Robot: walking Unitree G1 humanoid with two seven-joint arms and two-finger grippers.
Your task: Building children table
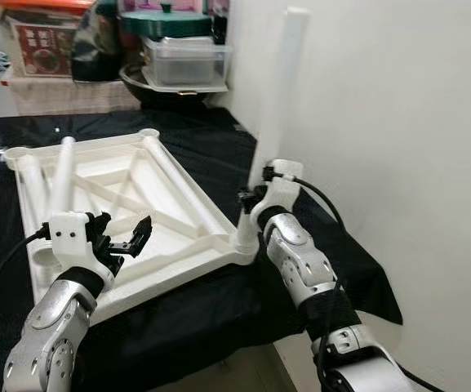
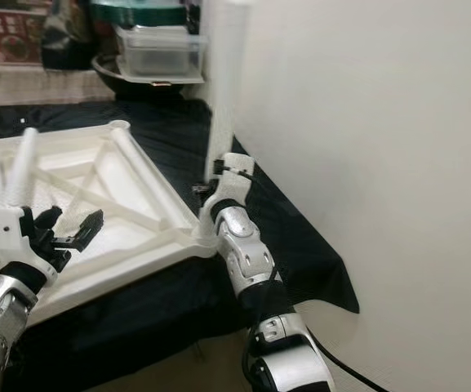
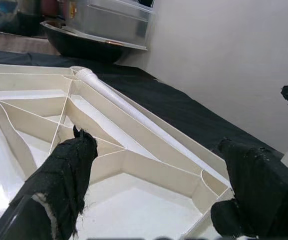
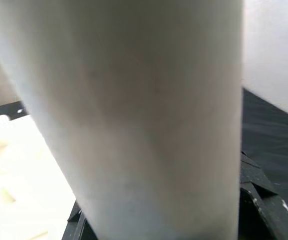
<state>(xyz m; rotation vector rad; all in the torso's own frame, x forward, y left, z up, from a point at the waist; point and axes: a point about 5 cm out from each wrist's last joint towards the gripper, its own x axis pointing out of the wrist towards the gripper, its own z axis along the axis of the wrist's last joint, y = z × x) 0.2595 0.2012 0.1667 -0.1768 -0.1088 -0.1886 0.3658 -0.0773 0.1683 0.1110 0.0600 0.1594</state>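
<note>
Lying upside down on the black-draped counter (image 1: pixel 219 147), the white ribbed plastic tabletop (image 1: pixel 129 204) is seen with its underside bracing exposed. A white wall (image 1: pixel 398 122) is met along the counter's right edge. At the tabletop's near right corner a tall white cylindrical leg (image 1: pixel 280 90) is stood upright, and it is gripped low down by the right claw (image 1: pixel 255 196), whose fingers are largely hidden behind the leg and wrist; in the right wrist view the leg (image 4: pixel 134 115) is blurred. Other white legs (image 1: pixel 62 175) are lying across the tabletop. The left claw (image 1: pixel 125 237) is held released above the tabletop's near edge, its black fingers (image 3: pixel 66 175) spread apart. Boxes and a clear lidded container (image 1: pixel 184 59) are stacked beyond, partly cut off.
</note>
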